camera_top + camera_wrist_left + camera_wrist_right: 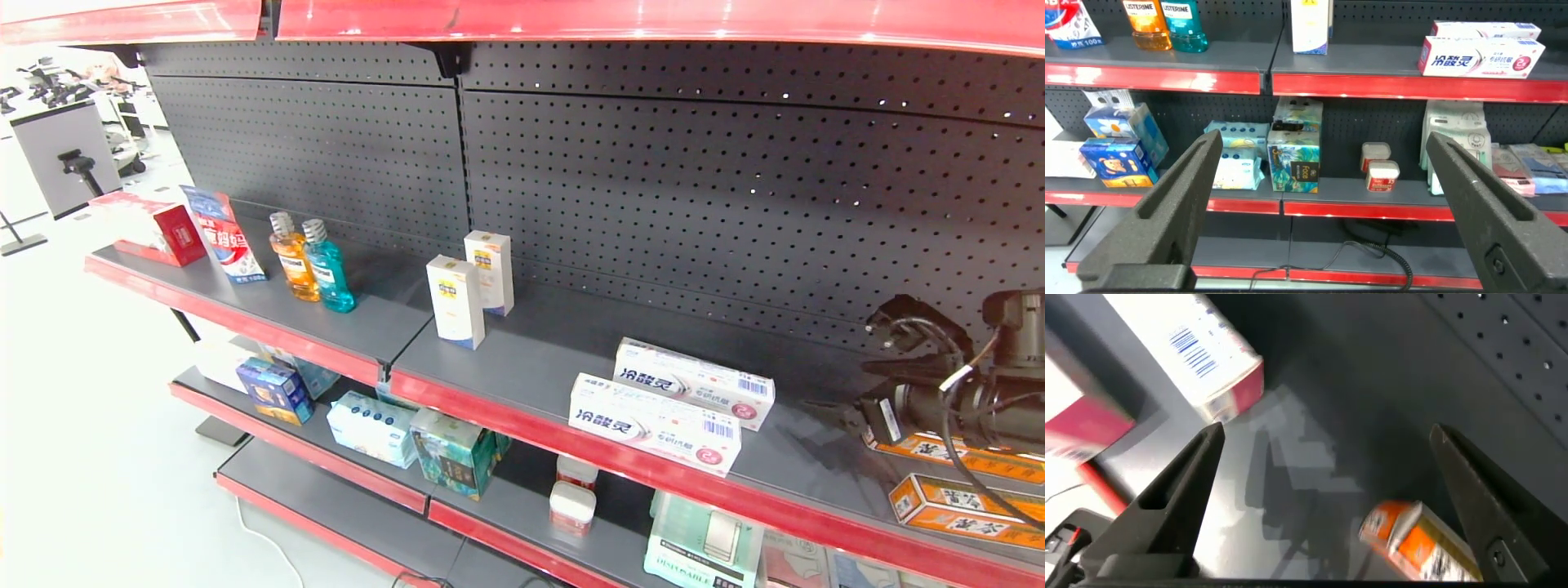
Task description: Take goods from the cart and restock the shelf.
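Observation:
The upper shelf board (531, 359) carries two white toothpaste boxes (653, 422) near its front edge and two orange boxes (955, 456) at the far right. My right arm (971, 400) lies over that right end. Its gripper (1324, 433) is open just above the board, holding nothing; one orange box (1421, 543) lies beneath the gap and a white toothpaste box (1200, 351) sits off to one side. My left gripper (1323, 139) is open and holding nothing, back from the shelving and facing its lower shelf (1372, 200).
Further left on the upper shelf stand two white upright boxes (455, 302), orange and teal mouthwash bottles (310, 261), a toothpaste pouch (224, 237) and a red box (155, 231). The lower shelf holds blue boxes (275, 390), a tissue pack (371, 426), a dark box (453, 452) and small jars (571, 506).

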